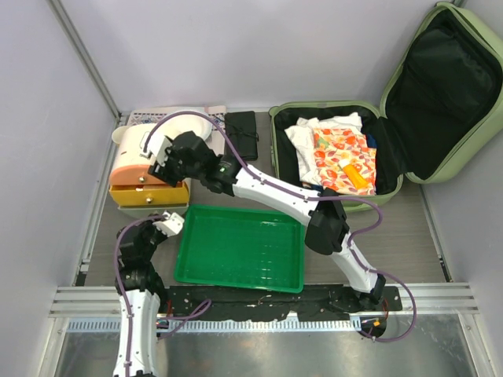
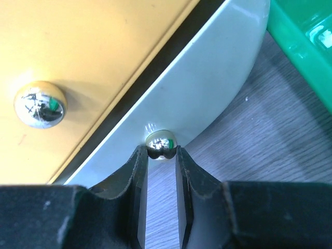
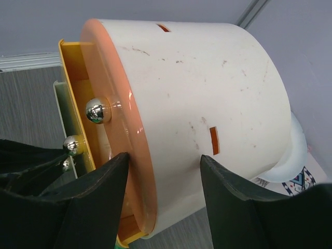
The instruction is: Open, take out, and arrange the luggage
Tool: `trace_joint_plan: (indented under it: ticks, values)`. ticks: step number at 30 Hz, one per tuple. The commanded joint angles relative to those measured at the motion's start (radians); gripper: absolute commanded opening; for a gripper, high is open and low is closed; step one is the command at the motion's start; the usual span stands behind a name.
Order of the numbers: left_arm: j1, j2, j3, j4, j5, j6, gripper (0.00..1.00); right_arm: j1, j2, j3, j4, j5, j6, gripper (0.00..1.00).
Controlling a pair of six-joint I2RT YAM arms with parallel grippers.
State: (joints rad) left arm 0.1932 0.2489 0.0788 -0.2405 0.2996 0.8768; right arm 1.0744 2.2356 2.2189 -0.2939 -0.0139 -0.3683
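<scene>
At the far right the luggage is opened, clothes not yet taken out | small knob is pinched by left gripper | round container is straddled by right gripper, squeeze cannot be told

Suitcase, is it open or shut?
Open. The suitcase has its lid swung back, and clothes show inside.

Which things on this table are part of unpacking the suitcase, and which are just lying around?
Job: the luggage, lying open; white clothes and floral packet inside it; possibly the green tray.
Lying about: black pouch; cream-and-orange container and yellow drawer, unless they are meant for storage.
</scene>
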Motion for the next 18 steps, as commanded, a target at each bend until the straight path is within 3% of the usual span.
trace_joint_plan:
  ticks: [1,12,18]
  values:
    - [-0.005,-0.051,-0.005,-0.232,0.032,0.042,0.00,-0.033,0.016,0.016,0.032,0.057,-0.001,0.61]
    - [-0.005,0.000,0.038,-0.298,0.064,0.103,0.03,-0.033,0.006,0.002,0.004,0.026,0.022,0.59]
    - [-0.005,0.000,0.104,-0.462,0.159,0.226,0.00,-0.033,0.007,-0.001,0.006,0.028,0.026,0.59]
